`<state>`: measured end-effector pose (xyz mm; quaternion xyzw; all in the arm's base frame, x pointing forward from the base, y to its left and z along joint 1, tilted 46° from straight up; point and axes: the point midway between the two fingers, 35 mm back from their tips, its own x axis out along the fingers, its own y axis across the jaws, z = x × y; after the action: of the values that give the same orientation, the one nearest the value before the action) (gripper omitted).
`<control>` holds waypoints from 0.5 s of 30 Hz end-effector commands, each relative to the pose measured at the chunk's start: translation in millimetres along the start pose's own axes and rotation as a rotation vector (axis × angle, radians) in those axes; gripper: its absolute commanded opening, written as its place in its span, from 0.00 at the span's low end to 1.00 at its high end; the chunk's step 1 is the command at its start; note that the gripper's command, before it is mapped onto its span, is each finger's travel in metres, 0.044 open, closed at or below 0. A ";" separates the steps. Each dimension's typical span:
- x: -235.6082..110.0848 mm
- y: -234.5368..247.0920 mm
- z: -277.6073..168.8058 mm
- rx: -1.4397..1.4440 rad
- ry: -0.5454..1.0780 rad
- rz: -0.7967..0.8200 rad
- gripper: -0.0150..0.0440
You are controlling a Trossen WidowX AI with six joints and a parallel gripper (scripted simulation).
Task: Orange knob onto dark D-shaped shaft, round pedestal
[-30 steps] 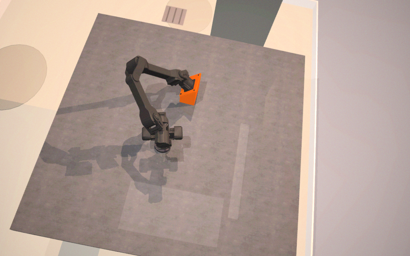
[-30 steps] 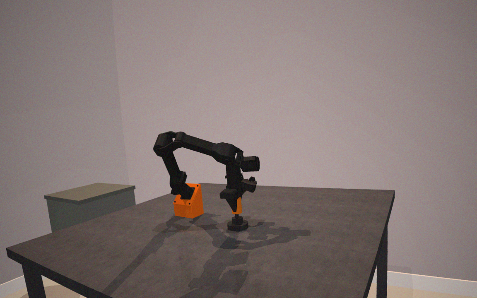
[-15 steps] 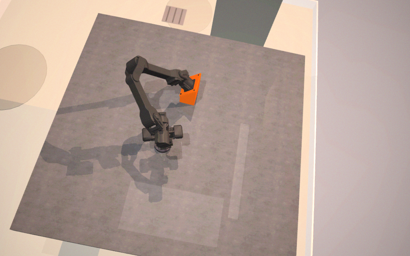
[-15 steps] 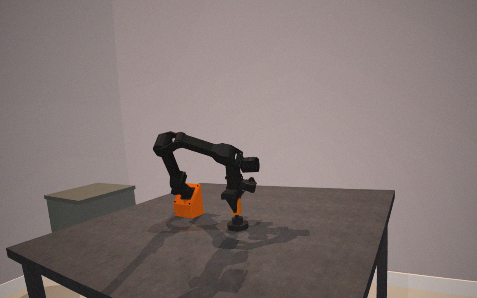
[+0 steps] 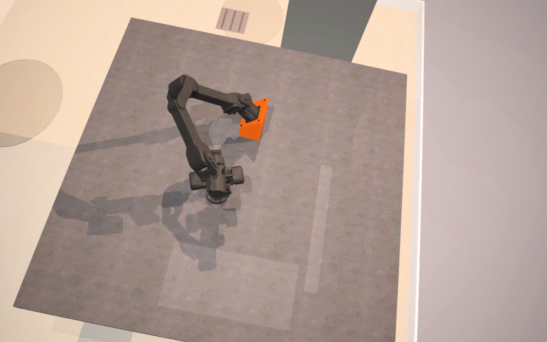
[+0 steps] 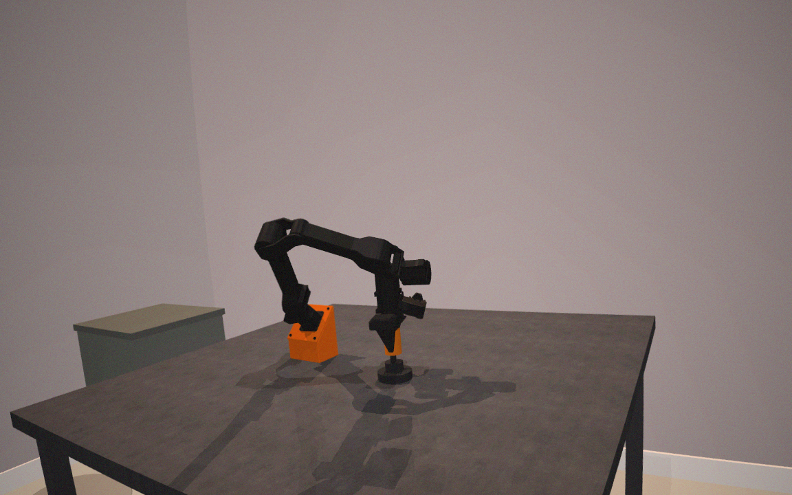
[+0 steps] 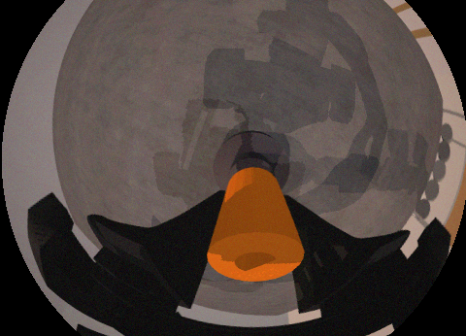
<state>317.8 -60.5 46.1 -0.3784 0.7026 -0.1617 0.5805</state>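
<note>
My gripper (image 6: 390, 335) (image 7: 252, 198) is shut on the orange knob (image 6: 396, 340) (image 7: 254, 227) and points straight down. The knob stands upright right over the round dark pedestal (image 6: 394, 372) (image 7: 228, 163). A short piece of the dark shaft (image 6: 393, 358) shows between the knob's lower end and the pedestal. In the wrist view the knob's far end covers the shaft. In the overhead view the wrist hides the knob, and only an edge of the pedestal (image 5: 216, 201) shows below it.
The arm's orange base block (image 5: 253, 121) (image 6: 313, 337) stands on the dark table (image 5: 330, 127) (image 6: 540, 394) behind and left of the pedestal. A grey-green cabinet (image 6: 146, 338) stands off the table's left side.
</note>
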 end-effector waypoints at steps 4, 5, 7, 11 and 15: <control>1.5 0.1 -0.5 -0.165 -0.001 -0.001 0.25; 1.9 0.3 -0.8 -0.165 -0.001 -0.001 0.25; 2.2 0.6 -1.0 -0.166 -0.001 -0.001 0.25; 3.3 0.4 -0.9 -0.165 -0.001 -0.001 0.25; 3.2 0.3 -0.6 -0.165 -0.001 -0.001 0.25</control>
<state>316.6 -62.5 43.9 -0.4226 0.7135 -0.1056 0.5488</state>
